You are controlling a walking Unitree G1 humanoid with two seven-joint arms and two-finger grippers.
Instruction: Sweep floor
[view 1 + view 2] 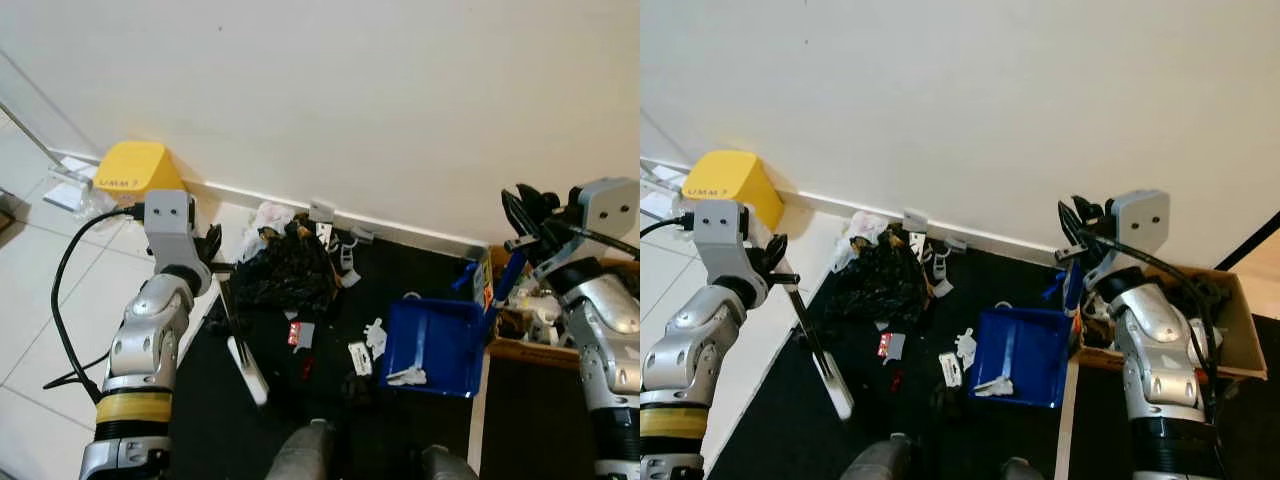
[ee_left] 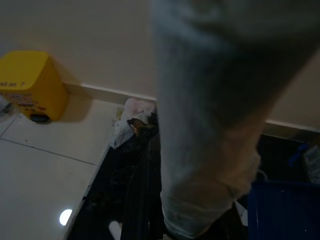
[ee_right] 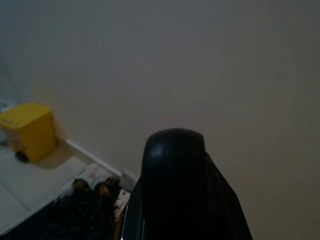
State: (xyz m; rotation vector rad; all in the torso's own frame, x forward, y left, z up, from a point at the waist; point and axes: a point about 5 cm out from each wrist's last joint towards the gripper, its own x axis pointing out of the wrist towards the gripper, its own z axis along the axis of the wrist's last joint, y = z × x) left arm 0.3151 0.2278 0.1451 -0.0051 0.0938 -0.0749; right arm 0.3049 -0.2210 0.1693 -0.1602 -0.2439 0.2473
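Note:
My left gripper is shut on the thin dark handle of a brush. The brush slants down to its white head, which rests on the black mat. A crumpled black bag, white paper scraps and small red bits lie scattered on the mat by the wall. To the right, a blue dustpan sits on the mat with some white scraps inside. My right gripper is raised and shut on the dustpan's upright blue handle.
A yellow box stands on white tiles against the wall at the left. A cardboard box full of clutter sits at the right, beside the dustpan. A white baseboard runs along the wall. My feet show at the bottom.

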